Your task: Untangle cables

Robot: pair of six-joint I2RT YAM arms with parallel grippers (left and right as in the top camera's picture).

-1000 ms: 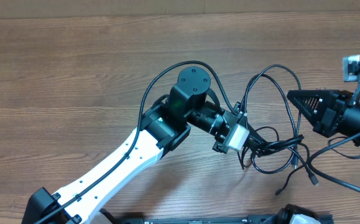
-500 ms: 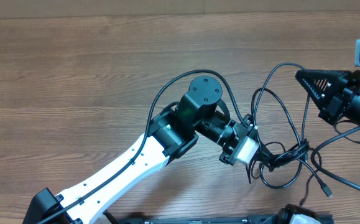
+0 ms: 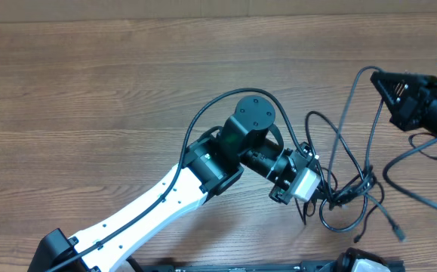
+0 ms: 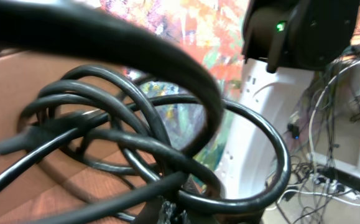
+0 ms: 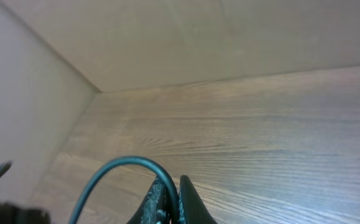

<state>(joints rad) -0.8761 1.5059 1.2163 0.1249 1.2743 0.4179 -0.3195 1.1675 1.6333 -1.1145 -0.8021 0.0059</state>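
The cables (image 3: 352, 190) are thin black cords tangled at the right of the wooden table, with long loops rising toward the upper right. My left gripper (image 3: 329, 198) is shut on the knotted bundle. In the left wrist view the cable loops (image 4: 136, 50) fill the frame just above the left gripper (image 4: 173, 214). My right gripper (image 3: 376, 76) at the upper right is shut on one strand that runs down to the tangle. In the right wrist view that cable (image 5: 122, 162) arcs out from between the right gripper's (image 5: 172, 200) closed fingers.
A loose plug end (image 3: 398, 235) lies at the lower right. The left arm's white link (image 3: 150, 208) crosses the table from the lower left. A tan board wall (image 5: 24, 93) stands along the table's far side and corner. A dark base (image 3: 241, 266) runs along the front edge.
The right gripper has pulled up and to the right with its strand, stretching the loops longer. The left gripper has shifted right and slightly toward the front with the bundle.
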